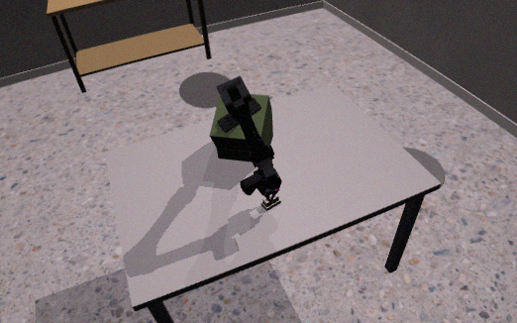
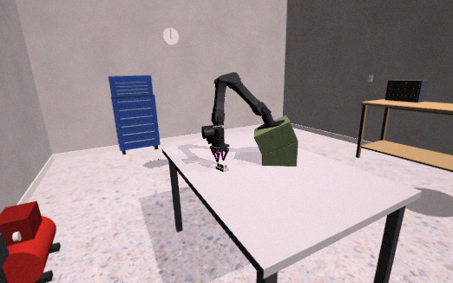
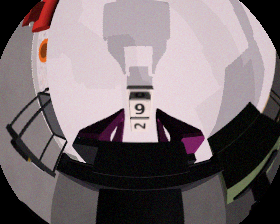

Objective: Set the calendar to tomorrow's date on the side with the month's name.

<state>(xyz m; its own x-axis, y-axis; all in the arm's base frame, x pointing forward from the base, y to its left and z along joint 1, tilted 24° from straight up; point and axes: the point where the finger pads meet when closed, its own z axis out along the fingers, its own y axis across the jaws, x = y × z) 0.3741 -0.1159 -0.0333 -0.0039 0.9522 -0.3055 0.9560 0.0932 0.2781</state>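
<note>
Pale table (image 1: 329, 149) (image 2: 305, 191) (image 3: 86, 45), grey walls (image 1: 448, 59) (image 2: 97, 43).

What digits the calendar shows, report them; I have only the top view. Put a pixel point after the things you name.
Observer: The wrist view shows a 9 on the calendar (image 1: 270, 204) (image 2: 222, 167) (image 3: 139, 108), reading upright in that picture, with what looks like a 2 below it, across a dark line.
Operator: Now tell me whether the hand has hold of it.
Observer: No. In the wrist view the hand (image 1: 271, 196) (image 2: 219, 159) (image 3: 140, 112) is open, with a pale strip showing between the calendar and the fingertip on either side.
</note>
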